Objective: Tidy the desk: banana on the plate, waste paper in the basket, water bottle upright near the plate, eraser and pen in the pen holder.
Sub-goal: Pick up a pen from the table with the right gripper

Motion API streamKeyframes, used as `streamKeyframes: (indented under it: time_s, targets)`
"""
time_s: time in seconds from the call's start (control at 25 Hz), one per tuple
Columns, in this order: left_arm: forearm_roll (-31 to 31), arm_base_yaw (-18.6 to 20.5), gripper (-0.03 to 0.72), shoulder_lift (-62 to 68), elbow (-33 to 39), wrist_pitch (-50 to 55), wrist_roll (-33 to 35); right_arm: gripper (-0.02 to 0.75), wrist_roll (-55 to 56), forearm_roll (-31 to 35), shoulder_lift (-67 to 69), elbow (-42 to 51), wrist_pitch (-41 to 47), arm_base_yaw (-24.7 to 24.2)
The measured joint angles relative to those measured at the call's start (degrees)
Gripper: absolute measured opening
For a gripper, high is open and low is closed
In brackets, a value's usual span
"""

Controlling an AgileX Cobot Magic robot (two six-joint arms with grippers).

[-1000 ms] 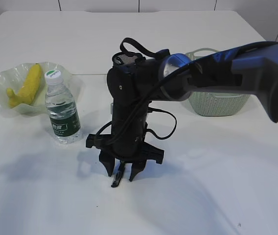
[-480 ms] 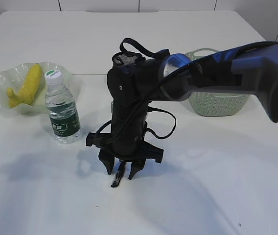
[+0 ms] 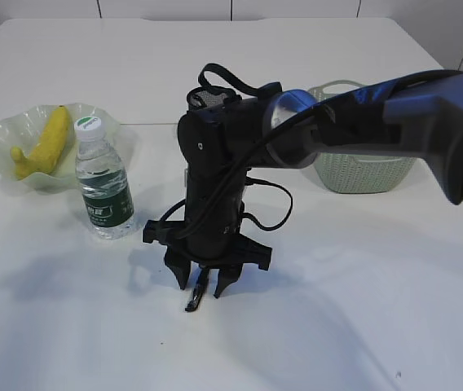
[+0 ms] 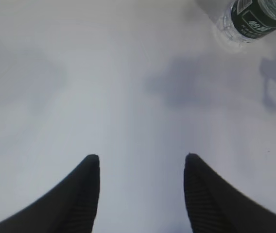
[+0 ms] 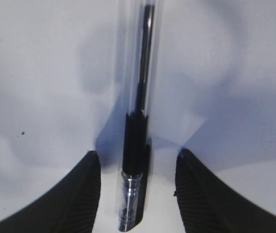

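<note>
- The water bottle (image 3: pixel 103 185) wears a dark green label with white print, too small to read; the left wrist view catches only its lower part (image 4: pixel 254 17), and the writing there is blurred as well.
- The right claw (image 3: pixel 202 287) points straight down at the worktop (image 3: pixel 362 326), about midway across and towards the near edge.
- The pen (image 5: pixel 137 141), clear-barrelled with a black grip and a metal tip, lies flat on the worktop right between the two fingers (image 5: pixel 82 194); from the exterior view just its dark end (image 3: pixel 192 303) pokes out below the claw.
- That claw stands about half open, fingers either side of the pen with a gap on both sides, so nothing is gripped.
- The left claw (image 4: pixel 142 165) hovers over bare worktop, also about half open and holding nothing, with the bottle well off beyond it.
- Over by the left edge, the wavy glass plate (image 3: pixel 3 138) holds the banana (image 3: pixel 46 145); the bottle stands upright just beside it, on the near side.
- Towards the right edge sits the pale green woven basket (image 3: pixel 362 171); its contents are hidden behind the arm.
- A dark mesh pen holder (image 3: pixel 209 99) peeks out behind the right arm, its inside not visible.
</note>
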Motion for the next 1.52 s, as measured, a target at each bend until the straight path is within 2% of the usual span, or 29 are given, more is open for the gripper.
streamKeyframes:
  time_s: [0.24,0.44,0.88,1.2,1.36,1.52]
  targets:
    - [-0.04,0.0,0.391,0.0,0.0,0.0,0.0,0.372,0.0,-0.21,0.0,-0.08,0.22,0.0]
    - [-0.04,0.0,0.391,0.0,0.0,-0.19,0.0,0.322,0.0,-0.41,0.09,-0.08,1.23,0.0]
    - [-0.04,0.0,0.391,0.0,0.0,-0.45,0.0,0.304,0.0,0.82,0.09,-0.08,1.58,0.0]
    - [-0.04,0.0,0.391,0.0,0.0,-0.45,0.0,0.114,0.0,1.91,0.12,-0.08,1.58,0.0]
    - [-0.04,0.0,0.391,0.0,0.0,-0.45,0.0,0.072,0.0,2.09,0.12,-0.08,1.58,0.0]
    - [-0.04,0.0,0.391,0.0,0.0,-0.45,0.0,0.067,-0.57,2.18,0.12,-0.13,2.46,0.0]
